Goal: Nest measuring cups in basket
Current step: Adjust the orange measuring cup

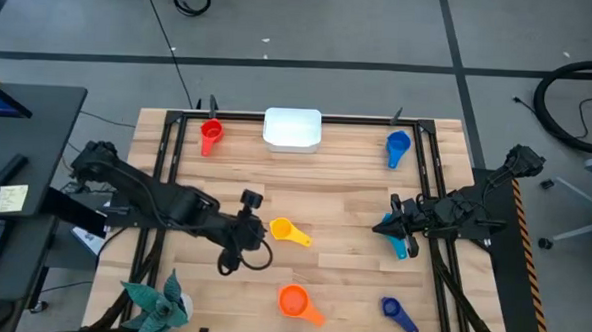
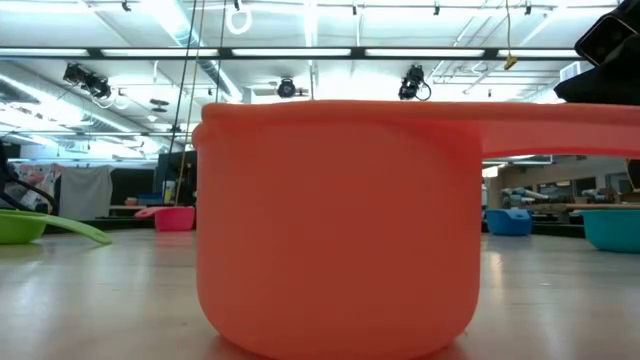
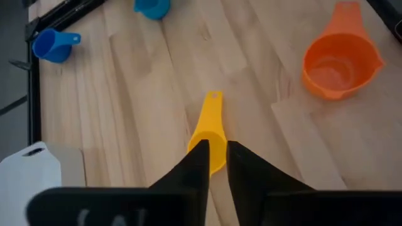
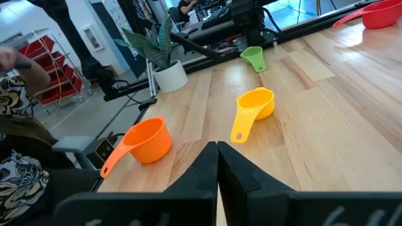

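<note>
Seven measuring cups lie apart on the wooden table. The white basket (image 1: 293, 128) stands at the far edge, with the red cup (image 1: 210, 134) to its left and a blue cup (image 1: 398, 145) to its right. The yellow cup (image 1: 288, 231) sits upright mid-table and the orange cup (image 1: 295, 302) near the front. My left gripper (image 3: 217, 154) hovers over the yellow cup's bowl (image 3: 210, 147), open by a narrow gap and clear of it. My right gripper (image 4: 217, 150) waits shut at the right, above a light blue cup (image 1: 403, 248). A green cup (image 4: 253, 58) sits below the left arm.
A dark blue cup (image 1: 400, 313) lies at the front right. A potted plant (image 1: 160, 300) stands at the front left corner. In the low view the orange cup (image 2: 335, 225) fills the middle. Black frame rails run along the table's left and right sides.
</note>
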Available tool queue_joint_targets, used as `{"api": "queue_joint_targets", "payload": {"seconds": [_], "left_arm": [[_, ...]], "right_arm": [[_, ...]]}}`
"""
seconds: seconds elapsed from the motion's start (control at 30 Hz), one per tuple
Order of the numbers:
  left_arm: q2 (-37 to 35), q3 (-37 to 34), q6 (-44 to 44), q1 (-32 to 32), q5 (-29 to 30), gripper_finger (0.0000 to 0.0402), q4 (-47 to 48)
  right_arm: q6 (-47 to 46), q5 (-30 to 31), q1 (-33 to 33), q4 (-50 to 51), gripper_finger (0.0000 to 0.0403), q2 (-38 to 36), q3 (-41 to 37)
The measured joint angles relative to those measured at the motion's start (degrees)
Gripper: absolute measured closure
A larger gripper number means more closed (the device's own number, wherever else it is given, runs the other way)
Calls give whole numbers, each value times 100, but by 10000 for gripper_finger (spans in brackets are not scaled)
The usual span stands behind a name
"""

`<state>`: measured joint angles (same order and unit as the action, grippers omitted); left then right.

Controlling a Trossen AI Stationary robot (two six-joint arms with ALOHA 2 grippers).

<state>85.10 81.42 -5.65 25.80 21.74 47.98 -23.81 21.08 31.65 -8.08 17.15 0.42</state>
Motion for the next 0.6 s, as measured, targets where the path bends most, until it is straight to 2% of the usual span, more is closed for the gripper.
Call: {"api": "queue_joint_targets", "payload": {"seconds": [0.13, 0.37, 0.6], "left_arm": [[20, 0, -3, -10, -212, 309, -114], [117, 5, 482, -37, -1347, 278, -726], [734, 3, 393, -37, -1330, 276, -763]], "right_arm": [[0, -2, 1, -2, 393, 0, 1], [-2, -2, 1, -10, 393, 0, 0], [0, 0, 1, -45, 393, 9, -1]]}}
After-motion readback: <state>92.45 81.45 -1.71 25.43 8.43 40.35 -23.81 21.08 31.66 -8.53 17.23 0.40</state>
